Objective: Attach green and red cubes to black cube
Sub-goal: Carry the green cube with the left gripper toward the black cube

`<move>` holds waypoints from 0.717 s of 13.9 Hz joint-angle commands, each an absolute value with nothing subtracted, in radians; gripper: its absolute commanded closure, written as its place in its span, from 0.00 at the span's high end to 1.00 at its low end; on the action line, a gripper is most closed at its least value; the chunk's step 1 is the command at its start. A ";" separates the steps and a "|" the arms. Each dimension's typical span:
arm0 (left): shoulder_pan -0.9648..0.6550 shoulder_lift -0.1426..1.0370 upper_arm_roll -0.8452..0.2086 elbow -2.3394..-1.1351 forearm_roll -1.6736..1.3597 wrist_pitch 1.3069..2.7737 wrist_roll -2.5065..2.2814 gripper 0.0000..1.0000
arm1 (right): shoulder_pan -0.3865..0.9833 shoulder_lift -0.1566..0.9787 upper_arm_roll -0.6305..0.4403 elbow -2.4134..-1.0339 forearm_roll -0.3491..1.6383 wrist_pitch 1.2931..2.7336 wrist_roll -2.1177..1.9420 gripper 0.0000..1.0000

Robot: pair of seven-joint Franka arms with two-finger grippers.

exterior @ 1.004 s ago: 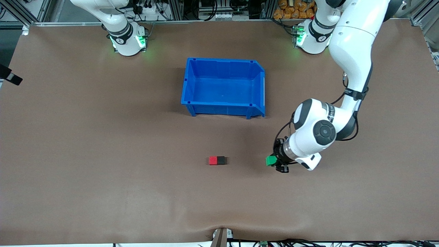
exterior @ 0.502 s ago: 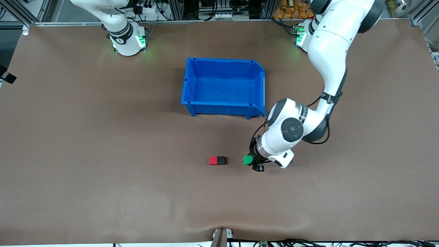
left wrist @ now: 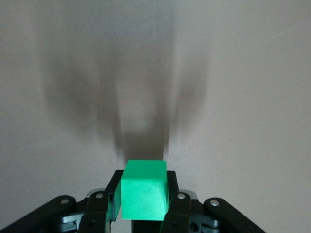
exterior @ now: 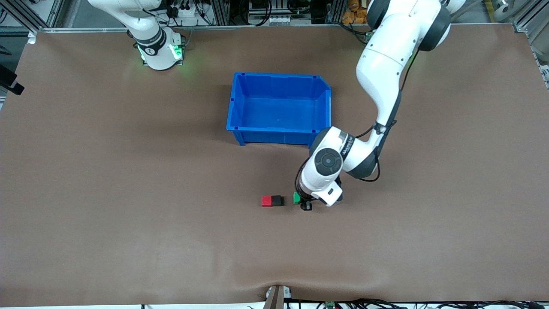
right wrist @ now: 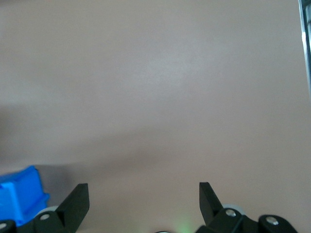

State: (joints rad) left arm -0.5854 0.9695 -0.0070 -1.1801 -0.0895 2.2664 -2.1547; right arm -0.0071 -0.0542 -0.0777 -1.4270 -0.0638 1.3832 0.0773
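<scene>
A red cube [exterior: 266,201] and a black cube [exterior: 276,200] sit joined side by side on the brown table, nearer the front camera than the blue bin. My left gripper [exterior: 301,200] is shut on a green cube [exterior: 296,198], low over the table just beside the black cube toward the left arm's end, with a small gap between them. In the left wrist view the green cube [left wrist: 144,190] sits between the black fingers [left wrist: 112,194]. My right gripper [right wrist: 144,199] is open and empty above bare table; it is out of the front view, where the arm waits.
An empty blue bin [exterior: 281,108] stands mid-table, farther from the front camera than the cubes; its corner shows in the right wrist view [right wrist: 19,199]. The left arm's wrist [exterior: 328,161] hangs just in front of the bin. Brown table [exterior: 128,193] surrounds the cubes.
My left gripper has carried the green cube across the table toward the red and black pair, from well apart to just beside the black cube. The pair has not moved.
</scene>
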 commanded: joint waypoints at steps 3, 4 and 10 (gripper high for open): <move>-0.603 1.046 0.005 -1.071 -0.107 2.290 -2.174 0.00 | 0.002 -0.081 -0.077 -1.460 -0.081 1.396 0.041 1.00; -0.606 1.052 0.003 -1.063 -0.107 2.296 -2.174 0.00 | 0.002 -0.081 -0.077 -1.459 -0.072 1.393 0.041 1.00; -0.623 1.058 0.002 -1.055 -0.109 2.310 -2.174 0.00 | 0.002 -0.080 -0.077 -1.457 -0.017 1.396 0.040 1.00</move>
